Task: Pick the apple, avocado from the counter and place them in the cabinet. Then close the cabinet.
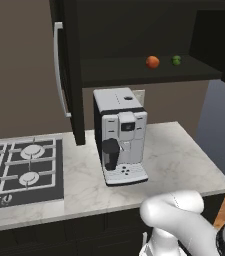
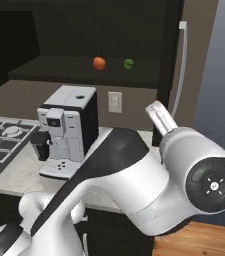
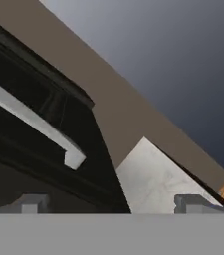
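My jaws (image 3: 113,204) are standing wide apart, gripping nothing, near what seems to be a cabinet (image 1: 134,30) door handle (image 3: 31,119). The apple (image 1: 152,62) and avocado (image 1: 176,60) are sitting on the open cabinet's shelf, above the tabletop (image 1: 179,160).

You face a kitchen: a gas hob (image 1: 21,172) set at the counter's (image 1: 179,160) left end, a coffee machine (image 1: 120,135) mid-counter, and a wall cabinet (image 1: 134,30) above.
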{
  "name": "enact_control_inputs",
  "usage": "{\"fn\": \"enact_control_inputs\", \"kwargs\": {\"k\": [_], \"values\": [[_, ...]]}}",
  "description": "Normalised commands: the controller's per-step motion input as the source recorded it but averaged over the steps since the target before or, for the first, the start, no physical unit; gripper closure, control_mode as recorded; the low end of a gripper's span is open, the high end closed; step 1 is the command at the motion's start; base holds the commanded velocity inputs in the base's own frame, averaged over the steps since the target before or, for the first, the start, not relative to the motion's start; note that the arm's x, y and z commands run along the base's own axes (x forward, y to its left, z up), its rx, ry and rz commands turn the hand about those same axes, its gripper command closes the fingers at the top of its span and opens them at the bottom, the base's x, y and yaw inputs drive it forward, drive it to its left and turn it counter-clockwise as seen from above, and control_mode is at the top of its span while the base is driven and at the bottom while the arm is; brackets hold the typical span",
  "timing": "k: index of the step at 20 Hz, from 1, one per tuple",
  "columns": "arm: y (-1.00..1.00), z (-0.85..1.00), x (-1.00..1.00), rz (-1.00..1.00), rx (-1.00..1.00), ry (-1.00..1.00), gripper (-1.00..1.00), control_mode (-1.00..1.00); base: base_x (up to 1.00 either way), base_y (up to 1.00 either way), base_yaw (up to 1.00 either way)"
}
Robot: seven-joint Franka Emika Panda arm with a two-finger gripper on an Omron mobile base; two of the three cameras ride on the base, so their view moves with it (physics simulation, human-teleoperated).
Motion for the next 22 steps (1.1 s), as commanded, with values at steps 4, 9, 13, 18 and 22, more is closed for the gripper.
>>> {"fn": "enact_control_inputs", "kwargs": {"k": [4, 9, 13, 18, 22], "values": [[-0.8, -0.24, 0.89, -0.04, 0.17, -0.01, -1.0, -1.0, 0.0, 0.0, 0.0], [-0.85, -0.25, 0.63, -0.02, 0.15, -0.03, -1.0, -1.0, 0.0, 0.0, 0.0], [-0.76, -0.07, -0.06, 0.0, 0.04, -0.29, -1.0, -1.0, 0.0, 0.0, 0.0], [-0.56, -0.08, 0.26, 0.0, 0.06, -0.27, -1.0, -1.0, 0.0, 0.0, 0.0], [0.24, -0.17, 1.0, 0.07, 0.09, -0.04, -1.0, -1.0, 0.0, 0.0, 0.0]]}}
